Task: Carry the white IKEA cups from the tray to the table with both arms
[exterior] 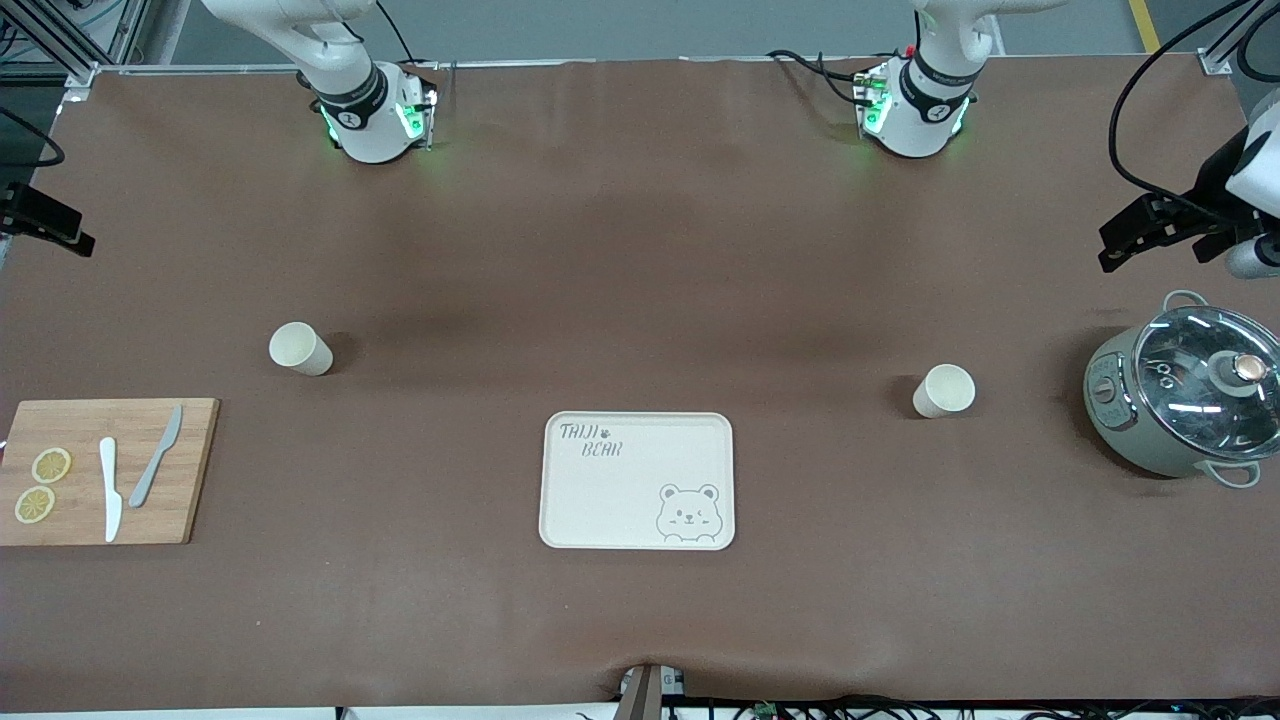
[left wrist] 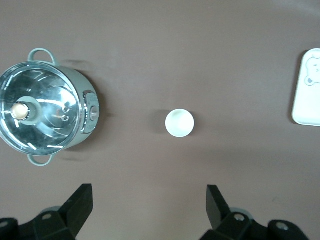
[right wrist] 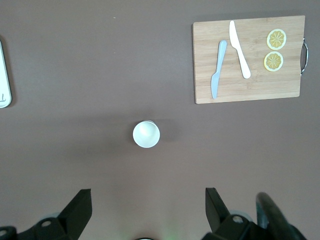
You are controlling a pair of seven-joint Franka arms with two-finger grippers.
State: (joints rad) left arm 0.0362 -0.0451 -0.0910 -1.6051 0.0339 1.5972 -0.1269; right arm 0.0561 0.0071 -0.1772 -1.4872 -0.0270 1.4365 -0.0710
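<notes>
Cups: one (exterior: 300,349), other (exterior: 944,390) on table (exterior: 640,250), flanking empty tray (exterior: 637,481). Left gripper (left wrist: 150,205), right gripper (right wrist: 148,205) overhead, jaws apart (nothing held). Risk: descending arm tips cup.

Bare brown table (exterior: 640,260) stretches wide between the two arm bases and the tray (exterior: 637,481), open for any reach. One white cup (exterior: 300,349) stands alone toward the right arm's end, the other cup (exterior: 943,391) toward the left arm's end, each with free room all around. The cutting board (exterior: 105,470) with its knives (exterior: 130,472) and the lidded pot (exterior: 1190,392) crowd the table's two ends.
</notes>
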